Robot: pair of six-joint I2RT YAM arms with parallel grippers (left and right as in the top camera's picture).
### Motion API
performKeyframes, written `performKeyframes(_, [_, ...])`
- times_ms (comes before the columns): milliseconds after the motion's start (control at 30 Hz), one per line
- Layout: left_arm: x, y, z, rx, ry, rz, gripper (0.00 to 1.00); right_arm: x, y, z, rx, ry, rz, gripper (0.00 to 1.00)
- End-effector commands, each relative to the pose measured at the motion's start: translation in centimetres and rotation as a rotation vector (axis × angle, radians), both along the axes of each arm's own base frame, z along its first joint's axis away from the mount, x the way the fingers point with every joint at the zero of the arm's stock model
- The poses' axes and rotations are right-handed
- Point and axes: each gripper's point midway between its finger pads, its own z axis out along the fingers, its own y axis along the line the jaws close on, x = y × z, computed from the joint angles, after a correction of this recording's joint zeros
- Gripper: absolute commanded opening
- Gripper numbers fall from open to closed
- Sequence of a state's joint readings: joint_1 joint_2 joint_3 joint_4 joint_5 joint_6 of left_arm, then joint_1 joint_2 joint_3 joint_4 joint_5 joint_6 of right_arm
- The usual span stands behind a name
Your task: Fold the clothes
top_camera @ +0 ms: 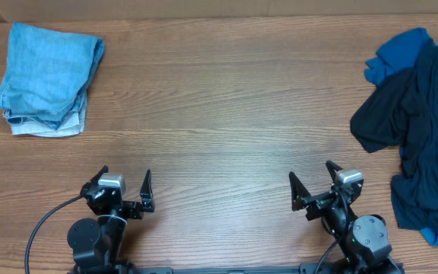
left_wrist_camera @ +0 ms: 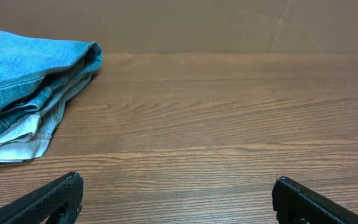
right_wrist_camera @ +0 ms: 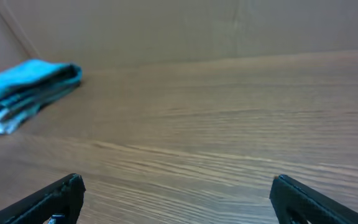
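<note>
Left gripper (top_camera: 125,175) and right gripper (top_camera: 310,172) both stand wide open, empty, on my feed; clothes (top_camera: 420,129) lie heaped at far right.

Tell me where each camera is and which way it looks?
Overhead: above the table, looking straight down; both arms, left gripper and right gripper open, show at the bottom.
Left wrist: on the left arm, facing across the table at the folded denim stack; its own gripper shows.
Right wrist: on the right arm, facing likewise; its own gripper shows.
Shared: all three see that stack; only overhead sees the dark clothes.
</note>
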State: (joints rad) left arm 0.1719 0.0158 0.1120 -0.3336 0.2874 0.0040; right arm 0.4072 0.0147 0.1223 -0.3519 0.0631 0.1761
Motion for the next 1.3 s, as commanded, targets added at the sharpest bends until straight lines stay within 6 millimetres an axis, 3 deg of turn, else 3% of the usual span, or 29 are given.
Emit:
performKeyframes(0, [0.0, 0.3, -0.4, 0.02, 0.002, 0.01, 1.0, 0.1, -0.7, 2.0, 0.073, -0.033, -0.047, 1.0])
performKeyframes(100, [0.0, 0.3, -0.4, 0.02, 0.002, 0.01, 1.0, -0.4, -1.8, 6.3, 0.11, -0.118, -0.095, 1.0])
performKeyframes(267, [0.0, 0.3, -0.4, 0.02, 0.002, 0.01, 1.0, -2.6, -7.8, 16.9, 0.273, -0.237, -0.377, 1.0])
performKeyframes(367, [0.0, 0.3, -0.4, 0.02, 0.002, 0.01, 1.0, -3.0, -9.9, 20.7, 0.272, -0.228, -0.493, 1.0])
performKeyframes(467, [0.0, 0.3, -0.4, 0.02, 0.002, 0.01, 1.0, -2.3, -10.1, 23.3, 0.222, -0.17, -0.53, 1.0])
performKeyframes(767, [0.0, 0.3, -0.4, 0.02, 0.002, 0.01, 1.0, 1.1, -12.5, 27.4, -0.076, 0.096, -0.776, 1.0])
performKeyframes(867, [0.0, 0.3, -0.4, 0.02, 0.002, 0.01, 1.0, 2.9, -14.6, 27.2, -0.128, 0.19, -0.859, 1.0])
performKeyframes(967, [0.0, 0.3, -0.4, 0.02, 0.002, 0.01, 1.0, 6.0, -17.8, 24.4, -0.156, 0.343, -0.86, 1.0])
performKeyframes(1033, [0.0, 0.3, -0.4, 0.02, 0.002, 0.01, 1.0, 7.3, -21.0, 21.7, -0.116, 0.453, -0.877, 1.0])
performKeyframes(1100, [0.0, 0.3, -0.4, 0.02, 0.002, 0.01, 1.0, 8.6, -25.9, 17.5, 0.057, 0.587, -0.884, 1.0])
performKeyframes(1167, [0.0, 0.3, -0.4, 0.02, 0.002, 0.01, 1.0, 8.5, -30.3, 14.0, 0.136, 0.684, -0.953, 1.0])
performKeyframes(1267, [0.0, 0.3, -0.4, 0.02, 0.002, 0.01, 1.0, 7.9, -33.6, 10.3, 0.183, 0.793, -1.016, 1.0])
